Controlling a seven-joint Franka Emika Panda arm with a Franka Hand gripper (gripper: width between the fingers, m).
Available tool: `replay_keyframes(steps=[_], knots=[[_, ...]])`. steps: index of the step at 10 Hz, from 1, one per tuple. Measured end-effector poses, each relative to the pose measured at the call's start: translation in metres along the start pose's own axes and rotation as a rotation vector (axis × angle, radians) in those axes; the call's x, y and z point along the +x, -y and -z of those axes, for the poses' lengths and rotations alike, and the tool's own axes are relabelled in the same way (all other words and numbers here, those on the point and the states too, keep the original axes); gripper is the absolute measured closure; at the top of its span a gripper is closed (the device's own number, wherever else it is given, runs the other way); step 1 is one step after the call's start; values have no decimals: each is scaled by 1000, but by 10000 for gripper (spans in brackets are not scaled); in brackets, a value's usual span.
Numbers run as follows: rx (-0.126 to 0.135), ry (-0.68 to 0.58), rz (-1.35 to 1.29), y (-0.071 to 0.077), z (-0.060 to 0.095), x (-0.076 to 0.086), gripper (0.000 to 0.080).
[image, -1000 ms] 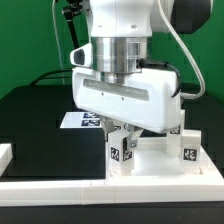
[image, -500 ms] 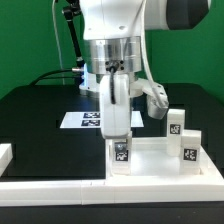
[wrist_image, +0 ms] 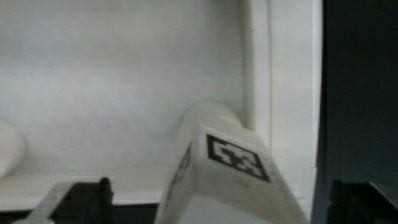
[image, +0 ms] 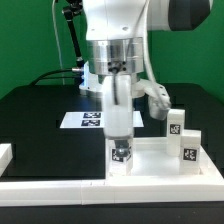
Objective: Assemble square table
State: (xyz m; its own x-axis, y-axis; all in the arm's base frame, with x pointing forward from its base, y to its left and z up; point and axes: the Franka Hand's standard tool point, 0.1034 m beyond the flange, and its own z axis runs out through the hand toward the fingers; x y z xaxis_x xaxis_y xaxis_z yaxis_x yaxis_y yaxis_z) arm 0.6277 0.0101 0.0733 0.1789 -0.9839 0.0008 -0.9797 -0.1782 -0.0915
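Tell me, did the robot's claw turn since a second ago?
Yes. The gripper showed its broad side before; now it shows its narrow edge above the leg, judged against the marker board behind it.

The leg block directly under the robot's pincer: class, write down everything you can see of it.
The leg block is a small white piece, plastic by its look, with a black-and-white tag on the face toward the exterior camera. It stands upright at a corner of the square table top, against its raised rim. The pincer sits right above it; the wrist view shows its fingers spread either side of the block, not pressing it.
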Motion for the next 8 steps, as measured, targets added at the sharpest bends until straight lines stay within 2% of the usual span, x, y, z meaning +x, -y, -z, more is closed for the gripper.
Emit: replay_keyframes(steps=[1,4,8], knots=[[23,-15,254,2,-1,2,158],[18,-19,430,1,-2,3,152],[-50,-77,987,6,-3,3,151]])
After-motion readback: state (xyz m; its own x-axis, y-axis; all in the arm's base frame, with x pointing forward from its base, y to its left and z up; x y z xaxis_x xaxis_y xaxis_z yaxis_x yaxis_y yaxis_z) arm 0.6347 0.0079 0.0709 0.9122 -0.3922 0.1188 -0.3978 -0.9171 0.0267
